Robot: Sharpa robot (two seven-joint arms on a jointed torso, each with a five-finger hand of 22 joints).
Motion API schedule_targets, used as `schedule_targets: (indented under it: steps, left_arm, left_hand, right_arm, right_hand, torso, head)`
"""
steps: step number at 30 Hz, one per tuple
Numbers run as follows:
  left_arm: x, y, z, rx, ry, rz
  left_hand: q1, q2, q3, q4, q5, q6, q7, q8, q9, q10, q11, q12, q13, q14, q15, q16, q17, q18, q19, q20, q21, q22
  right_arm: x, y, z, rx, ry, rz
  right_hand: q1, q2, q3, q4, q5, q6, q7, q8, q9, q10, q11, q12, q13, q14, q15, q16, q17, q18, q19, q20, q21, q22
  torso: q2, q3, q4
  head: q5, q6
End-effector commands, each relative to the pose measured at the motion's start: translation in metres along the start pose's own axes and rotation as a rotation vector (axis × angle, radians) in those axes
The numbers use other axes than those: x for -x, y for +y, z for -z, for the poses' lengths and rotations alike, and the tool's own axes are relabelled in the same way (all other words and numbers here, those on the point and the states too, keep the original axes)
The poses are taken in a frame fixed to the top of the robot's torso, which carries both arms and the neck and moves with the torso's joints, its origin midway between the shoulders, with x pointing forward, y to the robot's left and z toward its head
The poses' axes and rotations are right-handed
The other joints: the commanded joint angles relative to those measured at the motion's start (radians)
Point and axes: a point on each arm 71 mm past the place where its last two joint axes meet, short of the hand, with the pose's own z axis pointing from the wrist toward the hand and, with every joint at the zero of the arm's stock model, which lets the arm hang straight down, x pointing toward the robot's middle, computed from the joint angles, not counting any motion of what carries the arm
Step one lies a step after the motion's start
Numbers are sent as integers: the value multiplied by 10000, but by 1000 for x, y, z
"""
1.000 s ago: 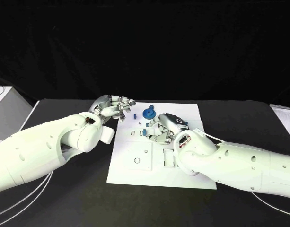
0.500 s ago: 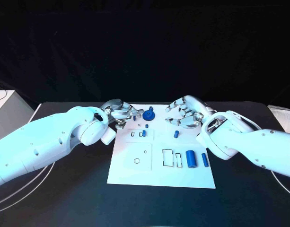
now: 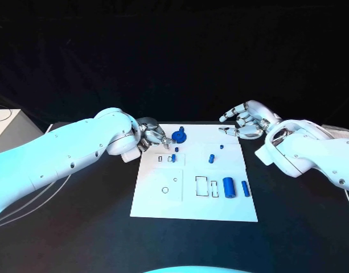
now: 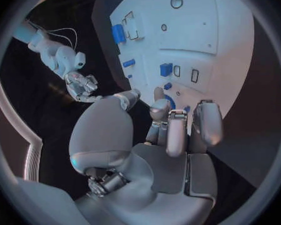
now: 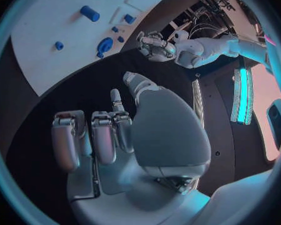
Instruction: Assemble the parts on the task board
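— Left hand (image 3: 151, 137)?
— At the far left corner of the task board (image 3: 189, 202), fingers bent toward the round blue part (image 3: 179, 137). Fingertips right at that part. Cannot tell whether grasping it or merely beside it.
— And the round part itself?
— On the board, close to the far edge, left of the middle.
— Right hand (image 3: 244, 121)?
— Released. Fingers apart and loosely bent, nothing in the palm. Poised over the black table (image 3: 76, 227), just past the board's far right corner.
— Other parts?
— Thick blue cylinder (image 3: 228, 187) and thin blue cylinder (image 3: 246, 189) lying side by side toward the board's right edge, nearer the near edge than the far one. Small blue piece (image 3: 211, 158) around the middle of the board. Another small blue piece (image 3: 175, 158) toward the left edge, beside small outlined slots.
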Motion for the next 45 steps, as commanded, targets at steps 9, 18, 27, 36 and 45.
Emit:
schedule_targets:
  steps: [9, 18, 27, 36, 45]
  left_arm:
    - [-1, -11, -14, 1060, 848, -2270]
    - [-8, -19, -26, 1326, 1191, -2722]
    - [-15, -25, -33, 1403, 1433, -2792]
    - [-19, -27, -36, 1410, 1618, -2817]
    - [-21, -27, -37, 1445, 1762, -2859]
  left_hand:
    - [-279, 90, -225, -3, -2, -202, 42, -16, 134, -145, 63, -51, -121, 662, -37, -67, 1564, -68, 23, -4, 6, -40]
    - [-226, 241, -203, -48, 20, -320, 83, -134, 207, -283, 103, -126, -212, 612, -1, -117, 1466, -48, -64, 27, -47, -143]
    - [-100, 255, -107, -67, 17, -374, 112, -212, 246, -365, 128, -165, -263, 588, 22, -140, 1424, -35, -115, 49, -77, -201]
    - [-69, 240, -86, -69, 17, -397, 128, -244, 261, -402, 142, -181, -288, 584, 36, -142, 1422, -30, -140, 59, -91, -228]
    - [10, 246, -24, -90, 20, -407, 141, -276, 289, -442, 155, -191, -305, 575, 51, -149, 1411, -26, -160, 74, -101, -246]
  right_arm:
    - [1, -4, -1, -189, 251, -134]
    - [2, -5, -1, -271, 241, -67]
    - [2, -6, -2, -322, 258, -37]
    - [0, -6, -3, -344, 318, -28]
    - [0, -5, -4, -358, 361, -26]
  right_hand:
    - [-60, -137, 62, 9, 118, -51, 25, -1, -8, 441, 12, -61, 2079, 976, 22, -32, 2283, 1, 774, 21, -57, 2215]
    - [-73, -165, 68, 15, 168, -93, 33, -14, -16, 437, 18, -66, 2075, 976, 28, -32, 2284, 2, 772, 25, -61, 2212]
    - [-82, -170, 74, 23, 201, -113, 38, -20, -20, 429, 22, -75, 2068, 976, 31, -33, 2281, 5, 767, 27, -72, 2204]
    - [-91, -168, 80, 31, 227, -120, 40, -20, -21, 430, 24, -73, 2069, 976, 33, -33, 2281, 5, 766, 29, -73, 2204]
    - [-99, -167, 84, 38, 241, -122, 42, -20, -21, 425, 25, -79, 2064, 973, 35, -36, 2271, 5, 766, 30, -74, 2203]
  torso:
    - [0, -3, -16]
    - [18, -10, -14]
    - [21, -23, -15]
    - [28, -35, -2]
    - [24, -32, -4]
  head:
    - [46, -82]
    - [48, -109]
    - [-26, -126]
    - [-29, -145]
    - [-21, -179]
